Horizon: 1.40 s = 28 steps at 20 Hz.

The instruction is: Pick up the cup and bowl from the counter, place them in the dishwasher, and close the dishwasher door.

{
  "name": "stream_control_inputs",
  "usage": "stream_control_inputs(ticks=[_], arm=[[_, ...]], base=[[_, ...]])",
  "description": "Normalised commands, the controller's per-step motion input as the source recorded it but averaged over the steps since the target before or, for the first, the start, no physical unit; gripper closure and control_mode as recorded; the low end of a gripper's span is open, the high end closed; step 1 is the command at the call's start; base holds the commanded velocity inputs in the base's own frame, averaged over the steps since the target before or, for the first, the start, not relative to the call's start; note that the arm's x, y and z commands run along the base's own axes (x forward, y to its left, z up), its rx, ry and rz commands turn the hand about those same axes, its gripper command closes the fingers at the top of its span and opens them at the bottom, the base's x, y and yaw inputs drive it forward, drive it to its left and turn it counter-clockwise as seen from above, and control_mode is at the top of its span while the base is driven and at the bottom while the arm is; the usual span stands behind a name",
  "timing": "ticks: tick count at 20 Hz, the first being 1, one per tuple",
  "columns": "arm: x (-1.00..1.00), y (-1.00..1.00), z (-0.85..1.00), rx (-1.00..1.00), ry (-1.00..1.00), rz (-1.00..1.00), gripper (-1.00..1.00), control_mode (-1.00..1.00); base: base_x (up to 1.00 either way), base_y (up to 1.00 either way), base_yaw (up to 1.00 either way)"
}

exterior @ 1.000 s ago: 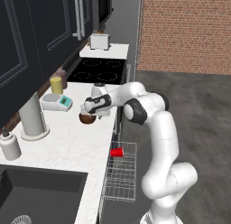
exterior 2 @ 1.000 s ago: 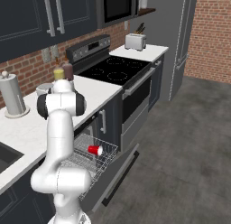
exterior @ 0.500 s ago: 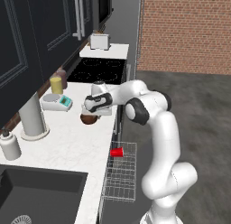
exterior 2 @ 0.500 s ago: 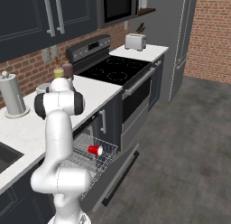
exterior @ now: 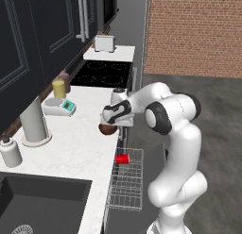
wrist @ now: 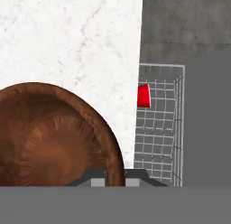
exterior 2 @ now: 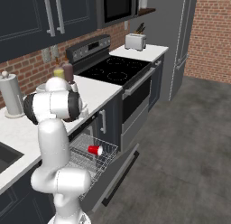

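My gripper (exterior: 110, 121) is shut on the rim of the glossy dark brown bowl (exterior: 108, 129), just above the right edge of the white counter (exterior: 71, 148). In the hand view the bowl (wrist: 49, 137) looms large at lower left, its rim between the fingertips of the gripper (wrist: 115, 180). The red cup (exterior: 122, 159) lies on its side in the dishwasher's pulled-out wire rack (exterior: 126, 181), below the counter edge. It shows again as the cup (exterior 2: 94, 150) and the cup (wrist: 143, 95). The dishwasher door (exterior 2: 113, 173) hangs open under the rack (exterior 2: 85, 157).
On the counter stand a white-and-teal scale (exterior: 59, 106), a yellow jar (exterior: 59, 88), a paper-towel post (exterior: 34, 122) and a white bottle (exterior: 9, 152). A dark sink (exterior: 33, 200) lies at the near left. The black stove (exterior: 101, 73) and a toaster (exterior: 105, 42) are beyond.
The fingers have shut on the bowl's rim, and the hand has shifted right with the bowl toward the counter edge. The cup stays in the rack.
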Motion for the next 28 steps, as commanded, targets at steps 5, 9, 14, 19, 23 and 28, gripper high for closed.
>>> stream_control_inputs(ticks=[5, 9, 14, 19, 23, 28], arm=[[-0.92, -0.96, 0.0, 0.0, -0.15, -0.1, 1.0, -1.0], [-1.0, -1.0, 0.0, 0.01, -0.14, -0.11, 1.0, -1.0], [-0.84, -0.75, 0.0, 0.08, -0.02, -0.07, 1.0, -1.0], [-0.31, -0.34, -0.08, 0.14, 0.01, 0.0, 1.0, -1.0], [0.0, -0.02, -0.35, 0.11, 0.08, 0.0, 1.0, -1.0], [0.05, 0.08, -0.48, 0.05, 0.11, 0.0, 1.0, -1.0]], base=[[0.0, 0.0, 0.0], [0.0, 0.0, 0.0], [0.0, 0.0, 0.0], [0.0, 0.0, 0.0], [0.0, 0.0, 0.0], [0.0, 0.0, 0.0]])
